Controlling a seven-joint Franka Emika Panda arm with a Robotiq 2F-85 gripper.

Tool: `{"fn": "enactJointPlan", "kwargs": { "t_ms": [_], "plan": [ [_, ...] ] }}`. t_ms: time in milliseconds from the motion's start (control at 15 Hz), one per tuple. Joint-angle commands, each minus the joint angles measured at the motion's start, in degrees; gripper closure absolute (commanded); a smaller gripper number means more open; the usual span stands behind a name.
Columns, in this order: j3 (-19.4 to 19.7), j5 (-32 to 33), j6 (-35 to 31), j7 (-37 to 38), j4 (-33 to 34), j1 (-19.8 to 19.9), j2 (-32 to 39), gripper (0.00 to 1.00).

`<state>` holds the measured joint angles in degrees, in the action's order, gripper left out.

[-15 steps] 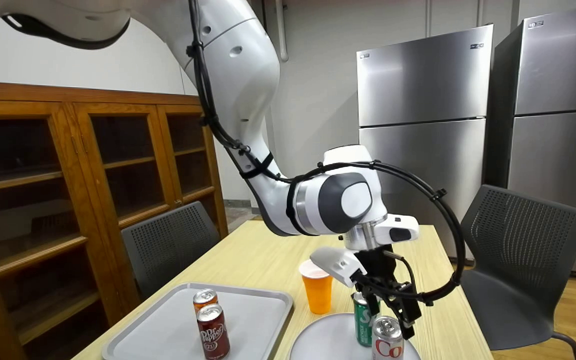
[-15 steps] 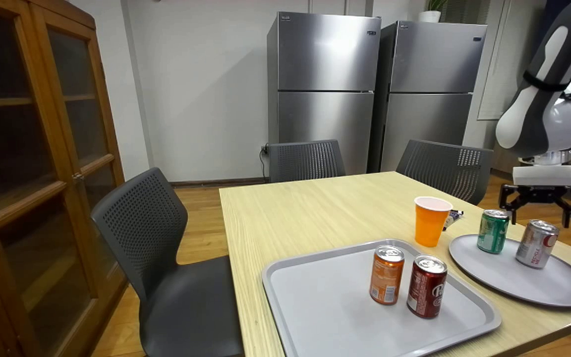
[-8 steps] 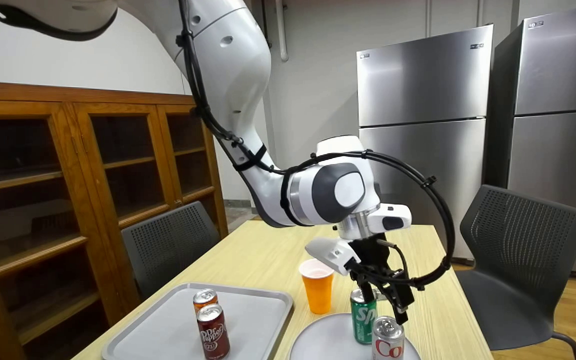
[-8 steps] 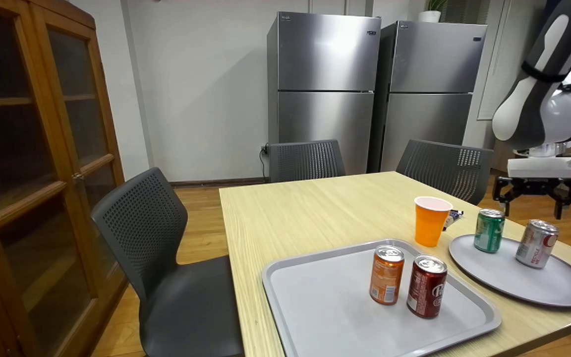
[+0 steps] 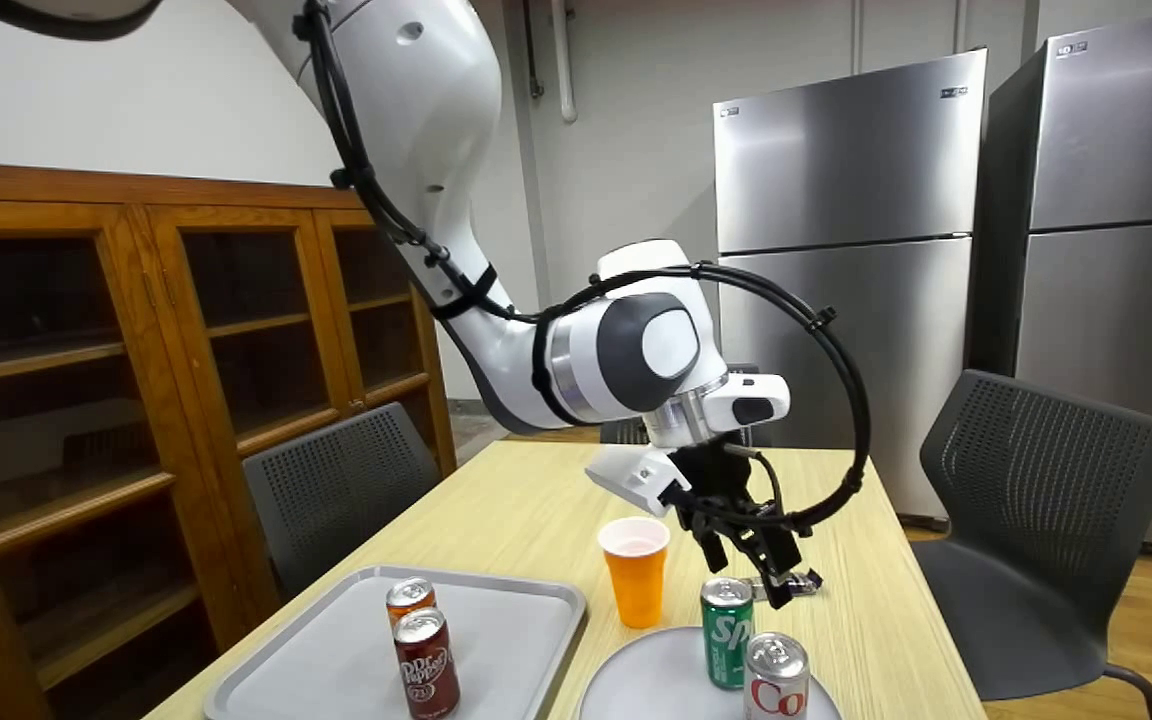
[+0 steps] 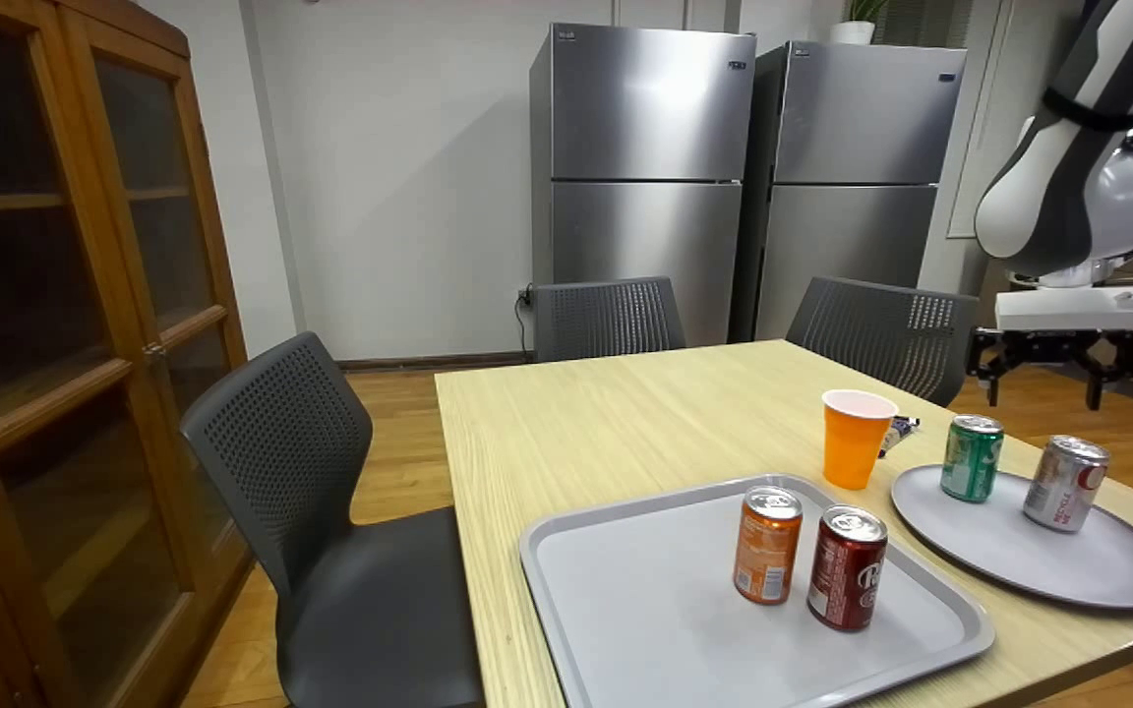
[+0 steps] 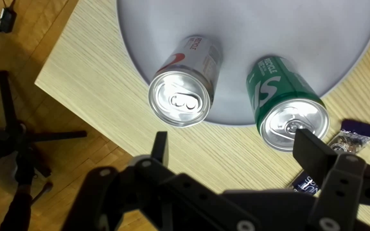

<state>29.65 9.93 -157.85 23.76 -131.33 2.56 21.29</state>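
- Green can point(image 7: 286, 99), one: right of centre in the wrist view, upright on the plate point(image 7: 252, 19). Lid looks sealed; I judge it full, a little heavy for its size, stiff, smooth enough to slip, thin wall liable to dent. Best hold: opposite sides of the wall, mid-height, clear of the lid.
- Silver can point(image 7: 186, 78), one: upper middle of that view, upright on the same plate, apart from the green can. Likely the same handling, same hold.
- My pincer point(image 7: 234, 147), one: lower half of that view, spread wide, holding nothing. One finger overlaps the green lid there; both exterior views suggest a gap.
- Packet point(image 7: 353, 134), one: lower right of that view, on the table point(image 6: 626, 423), partly hidden by my finger. Probably light.
- Cup point(image 6: 857, 442), orange, one: right of centre in an exterior view, left of plate and packet.
- Tray point(image 6: 645, 605), grey, one: bottom, right of centre there; bears the orange can point(image 6: 768, 551) and red can point(image 6: 847, 575), both upright.
- Fridges point(image 6: 645, 256), two: top, right of centre there.
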Motion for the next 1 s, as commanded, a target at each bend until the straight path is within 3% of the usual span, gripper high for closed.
{"fn": "enactJointPlan", "kwargs": {
  "t_ms": [0,467,600,667,933],
  "plan": [
    [2.2,5.4,-1.5,4.5,-4.3,-3.5,-4.9,0.00],
    [2.1,15.9,-1.7,11.7,-9.5,-8.2,-11.7,0.00],
    [0.1,17.2,1.3,11.5,-10.2,-7.6,-14.1,0.00],
    [-1.2,15.9,-1.1,10.8,-7.6,-5.3,-9.7,0.00],
    [-2.7,16.4,-0.3,10.8,-9.0,-4.4,-12.1,0.00]
  ]
}}
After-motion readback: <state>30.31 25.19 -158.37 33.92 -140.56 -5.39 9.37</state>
